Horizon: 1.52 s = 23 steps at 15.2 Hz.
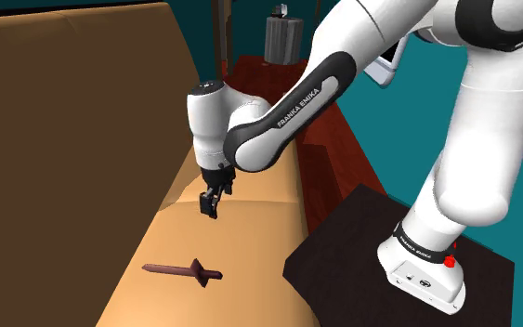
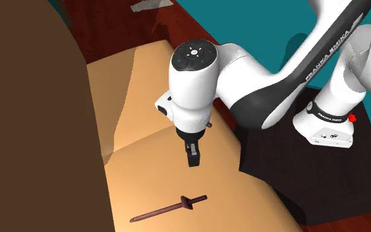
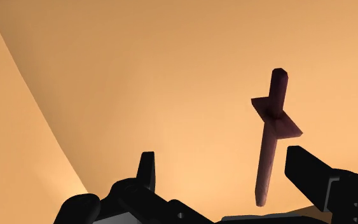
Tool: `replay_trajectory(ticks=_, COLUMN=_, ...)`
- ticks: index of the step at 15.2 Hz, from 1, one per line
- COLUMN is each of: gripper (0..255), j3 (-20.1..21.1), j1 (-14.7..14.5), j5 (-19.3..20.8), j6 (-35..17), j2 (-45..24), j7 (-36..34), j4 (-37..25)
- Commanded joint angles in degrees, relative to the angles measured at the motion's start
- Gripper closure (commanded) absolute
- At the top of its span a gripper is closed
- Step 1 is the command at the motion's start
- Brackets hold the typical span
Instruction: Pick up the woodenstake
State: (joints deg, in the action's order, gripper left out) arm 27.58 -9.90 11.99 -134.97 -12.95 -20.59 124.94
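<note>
The stake (image 1: 183, 271) is a dark reddish-brown pointed stick with a short crosspiece, lying flat on a tan sofa seat (image 1: 259, 232). In the second exterior view the stake (image 2: 171, 207) lies nearer the camera than my gripper (image 2: 192, 158). My black gripper (image 1: 211, 206) hangs above the seat, a short way off the stake, pointing down. In the wrist view the gripper (image 3: 225, 175) is open. The stake (image 3: 271, 137) shows well beyond the fingers (image 3: 147, 170), nearer one of them, touching neither.
The sofa's tall backrest (image 1: 64, 111) rises along the shoulder view's left. My dark stand (image 1: 343, 251) sits close against the seat's edge. Reddish-brown wooden furniture (image 1: 343, 158) and a grey bin (image 1: 285, 37) lie behind, before a teal wall.
</note>
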Motion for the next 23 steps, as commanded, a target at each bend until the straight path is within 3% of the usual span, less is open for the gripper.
replay_trajectory(ticks=1, gripper=0, j3=-0.5, j1=-1.6, j5=2.8, j6=-0.7, j2=-4.9, j7=-2.1, j4=-3.2)
replay_trajectory(ticks=7, gripper=0, j3=-2.6, j1=-7.8, j5=8.4, j6=-1.5, j2=-17.7, j7=-6.5, j4=-13.1)
replay_trajectory(ticks=14, gripper=0, j3=-4.9, j1=-15.1, j5=11.8, j6=-0.4, j2=-32.4, j7=-8.3, j4=-27.5)
replay_trajectory(ticks=23, gripper=0, j3=-6.7, j1=-16.7, j5=13.4, j6=-3.2, j2=-37.9, j7=-9.1, j4=-30.2)
